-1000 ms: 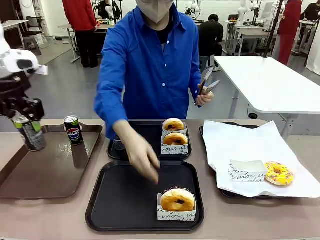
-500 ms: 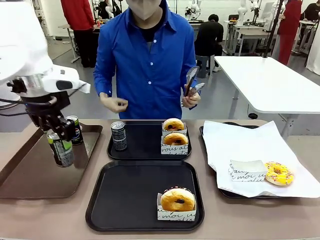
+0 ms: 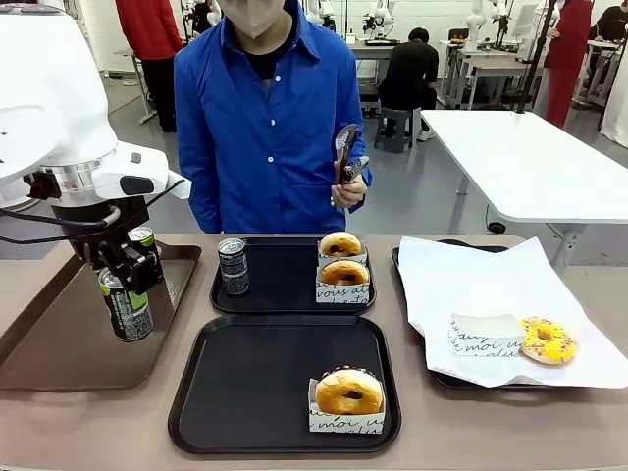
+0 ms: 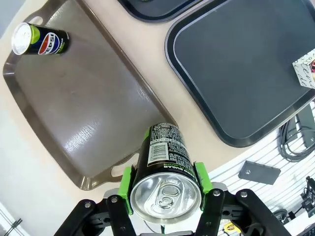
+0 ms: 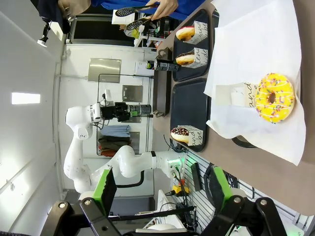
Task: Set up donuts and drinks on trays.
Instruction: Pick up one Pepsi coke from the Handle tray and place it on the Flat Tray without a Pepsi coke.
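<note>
My left gripper (image 3: 124,283) is shut on a dark drink can (image 3: 127,312) with green print, held upright over the right part of the long brown tray (image 3: 59,343). In the left wrist view the can (image 4: 165,160) sits between the green pads (image 4: 127,184). The near black tray (image 3: 255,392) holds one sleeved donut (image 3: 348,391). On the far black tray (image 3: 285,294) stand a can (image 3: 233,266) and two sleeved donuts (image 3: 342,260). My right gripper (image 5: 165,191) is open with nothing between its fingers, pointing sideways across the table.
A Pepsi can (image 3: 145,240) stands at the back of the brown tray. At the right, a paper-lined tray (image 3: 491,285) carries the yellow donut (image 3: 546,340) and an empty sleeve (image 3: 488,334). The person at the far side holds tongs (image 3: 346,152).
My left gripper has carried its can rightward and slightly lower over the brown tray. The person's hand has withdrawn from the trays, and the tongs hand has moved left.
</note>
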`<state>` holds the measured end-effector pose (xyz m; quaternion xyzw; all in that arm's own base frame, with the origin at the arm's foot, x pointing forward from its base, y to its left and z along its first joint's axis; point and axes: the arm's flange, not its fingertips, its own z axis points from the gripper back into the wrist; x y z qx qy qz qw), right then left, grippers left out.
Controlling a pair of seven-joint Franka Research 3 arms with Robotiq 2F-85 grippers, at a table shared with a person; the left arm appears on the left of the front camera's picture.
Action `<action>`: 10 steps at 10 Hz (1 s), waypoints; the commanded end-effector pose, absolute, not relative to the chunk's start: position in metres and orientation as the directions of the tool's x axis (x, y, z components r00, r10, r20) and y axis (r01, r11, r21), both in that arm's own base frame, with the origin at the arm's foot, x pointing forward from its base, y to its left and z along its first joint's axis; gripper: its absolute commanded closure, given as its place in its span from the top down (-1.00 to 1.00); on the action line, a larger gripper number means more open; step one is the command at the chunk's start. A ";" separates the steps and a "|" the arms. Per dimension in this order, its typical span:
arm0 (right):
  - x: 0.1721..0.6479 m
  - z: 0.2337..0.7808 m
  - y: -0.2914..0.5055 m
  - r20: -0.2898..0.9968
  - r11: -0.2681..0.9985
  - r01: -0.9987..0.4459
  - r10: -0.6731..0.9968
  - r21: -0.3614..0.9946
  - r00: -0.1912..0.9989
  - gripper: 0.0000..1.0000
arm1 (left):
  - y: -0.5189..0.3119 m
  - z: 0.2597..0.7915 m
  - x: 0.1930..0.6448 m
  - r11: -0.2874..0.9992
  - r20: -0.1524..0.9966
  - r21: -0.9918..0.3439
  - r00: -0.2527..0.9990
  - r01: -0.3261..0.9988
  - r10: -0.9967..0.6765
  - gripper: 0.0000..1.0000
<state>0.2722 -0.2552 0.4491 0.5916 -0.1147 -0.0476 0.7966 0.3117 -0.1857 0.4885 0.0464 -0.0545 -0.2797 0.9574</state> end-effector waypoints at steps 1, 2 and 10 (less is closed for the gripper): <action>0.271 0.450 -0.256 0.131 0.285 -0.067 -0.212 0.956 0.968 1.00 | -0.186 0.490 0.315 0.842 0.086 0.113 0.839 0.527 -0.537 0.16; 0.271 0.450 -0.256 0.131 0.285 -0.067 -0.212 0.956 0.968 1.00 | -0.186 0.490 0.315 0.842 0.086 0.113 0.839 0.527 -0.537 0.16; 0.271 0.450 -0.256 0.131 0.285 -0.067 -0.212 0.956 0.968 1.00 | -0.313 0.462 0.327 0.687 0.160 -0.051 0.685 0.725 -0.710 0.16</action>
